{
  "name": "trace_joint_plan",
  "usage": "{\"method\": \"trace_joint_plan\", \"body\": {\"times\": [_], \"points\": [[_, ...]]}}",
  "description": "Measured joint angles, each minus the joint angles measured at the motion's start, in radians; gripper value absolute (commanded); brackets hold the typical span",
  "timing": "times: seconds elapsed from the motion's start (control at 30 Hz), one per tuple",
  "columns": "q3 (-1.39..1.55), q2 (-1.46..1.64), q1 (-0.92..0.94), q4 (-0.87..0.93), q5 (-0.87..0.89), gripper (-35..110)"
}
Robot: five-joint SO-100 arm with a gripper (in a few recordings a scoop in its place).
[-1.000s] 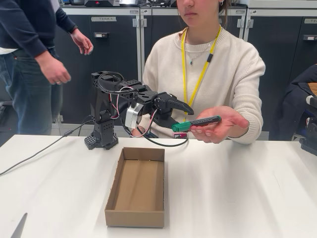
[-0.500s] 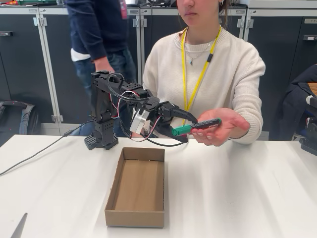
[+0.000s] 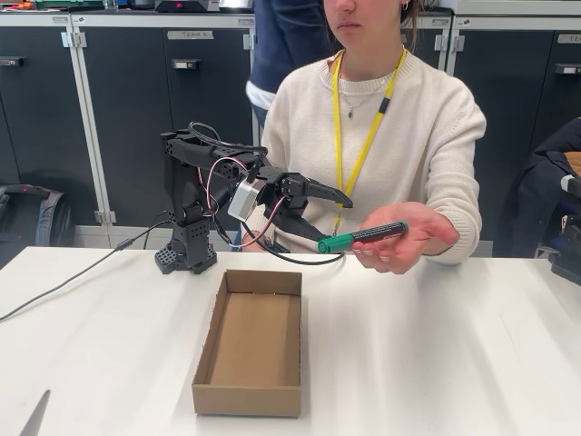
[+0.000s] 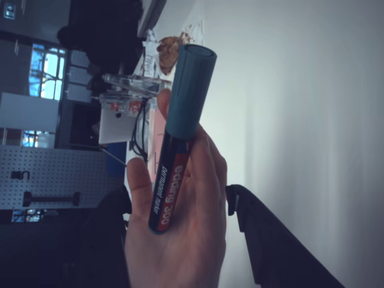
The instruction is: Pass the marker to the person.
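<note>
Fixed view, left to right. A grey pointed object lies at the lower left corner of the white table. A black cable runs across the table to the arm base, which stands at the table's far edge. An open, shallow cardboard box sits on the table just in front of the base.

The arm extends to the right, above the box's far end. The gripper stands with its jaws spread wide and grips nothing; the upper finger points toward the person's hand, the lower finger angles down toward the green cap.

The marker lies across the open palm of the person's hand, cap end pointing left toward the gripper. The cap appears to be just beside the lower fingertip; contact cannot be confirmed from this angle.

The person sits behind the table in a cream sweater with a yellow lanyard.

Wrist view. The marker rests on the palm, cap uppermost in the picture. One dark gripper finger lies to the right of the hand, apart from the marker.
</note>
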Motion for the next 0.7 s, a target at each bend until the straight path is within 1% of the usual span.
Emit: {"method": "trace_joint_plan", "body": {"times": [0.2, 0.33, 0.57, 0.7], "points": [[0.054, 0.138, 0.029, 0.098, -0.032, 34], [0.038, 0.218, 0.063, 0.227, -0.057, 33], [-0.236, 0.221, 0.181, 0.612, -0.095, 35], [-0.376, 0.184, 0.249, 0.75, -0.123, 34]]}}
